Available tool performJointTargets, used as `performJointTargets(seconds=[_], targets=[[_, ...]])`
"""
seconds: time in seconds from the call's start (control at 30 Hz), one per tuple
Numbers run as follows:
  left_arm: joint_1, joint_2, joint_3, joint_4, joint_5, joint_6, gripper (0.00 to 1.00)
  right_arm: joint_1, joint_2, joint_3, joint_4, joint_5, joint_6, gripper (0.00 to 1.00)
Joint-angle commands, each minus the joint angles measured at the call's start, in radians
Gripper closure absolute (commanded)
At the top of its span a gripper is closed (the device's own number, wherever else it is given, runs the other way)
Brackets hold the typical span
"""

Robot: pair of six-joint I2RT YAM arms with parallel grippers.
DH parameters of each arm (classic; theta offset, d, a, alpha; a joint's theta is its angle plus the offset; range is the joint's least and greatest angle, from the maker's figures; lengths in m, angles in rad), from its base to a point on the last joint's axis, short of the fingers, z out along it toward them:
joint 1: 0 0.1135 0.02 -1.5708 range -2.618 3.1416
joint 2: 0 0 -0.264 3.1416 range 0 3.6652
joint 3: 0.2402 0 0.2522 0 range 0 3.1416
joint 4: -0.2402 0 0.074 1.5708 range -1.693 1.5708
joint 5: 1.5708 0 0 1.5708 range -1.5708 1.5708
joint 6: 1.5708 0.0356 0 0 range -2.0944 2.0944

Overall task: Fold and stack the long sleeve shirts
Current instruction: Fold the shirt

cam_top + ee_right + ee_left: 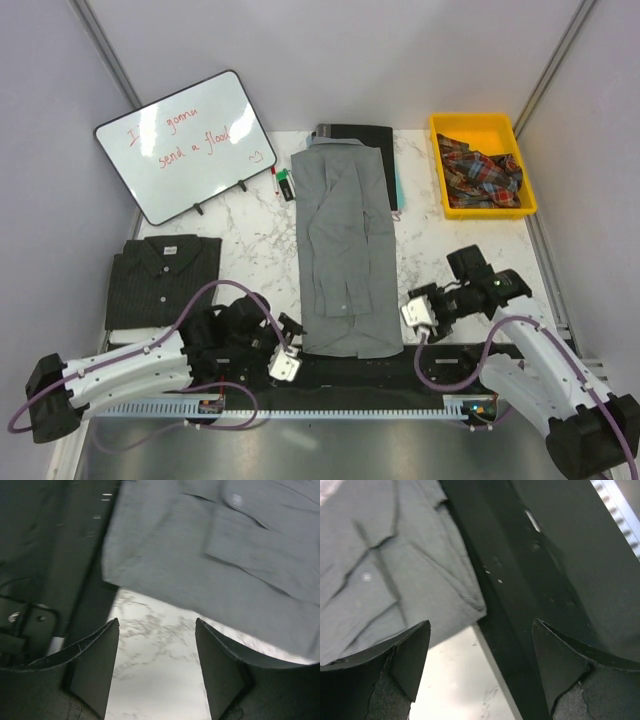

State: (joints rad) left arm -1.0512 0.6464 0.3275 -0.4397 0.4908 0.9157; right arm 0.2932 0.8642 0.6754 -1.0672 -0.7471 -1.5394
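Observation:
The plain mid-grey shirt (345, 250) lies as a long narrow strip down the middle of the marble table, collar at the far end. The dark striped shirt (163, 280) lies folded at the left. My left gripper (286, 361) is open and empty just left of the grey shirt's near left corner. That corner shows in the left wrist view (395, 570), above the gripper (480, 652). My right gripper (414, 312) is open and empty just right of the near right corner. The right wrist view shows the gripper (157, 650) over bare marble below the grey shirt (225, 555).
A whiteboard (190, 143) stands at the far left. A yellow bin (445, 195) at the far right holds a plaid cloth. A black book (355, 132) lies under the grey shirt's collar, with a marker (275, 183) beside it. A black strip (350, 378) runs along the near edge.

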Motion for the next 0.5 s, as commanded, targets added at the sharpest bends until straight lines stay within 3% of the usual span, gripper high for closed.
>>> performJointTargets(seconds=[0.0,0.17,0.47], targets=[[0.002,0.088,-0.031,0.07,0.069,0.173,0.13,0.115,-0.079,-0.124,-0.14,-0.002,-0.339,0.32],[0.0,0.162,-0.087,0.212,0.031,0.201,0.17,0.184,-0.143,-0.253,-0.044,0.069,-0.438,0.39],[0.0,0.213,-0.114,0.311,-0.001,0.247,0.25,0.308,-0.068,-0.301,0.232,0.115,-0.229,0.46]])
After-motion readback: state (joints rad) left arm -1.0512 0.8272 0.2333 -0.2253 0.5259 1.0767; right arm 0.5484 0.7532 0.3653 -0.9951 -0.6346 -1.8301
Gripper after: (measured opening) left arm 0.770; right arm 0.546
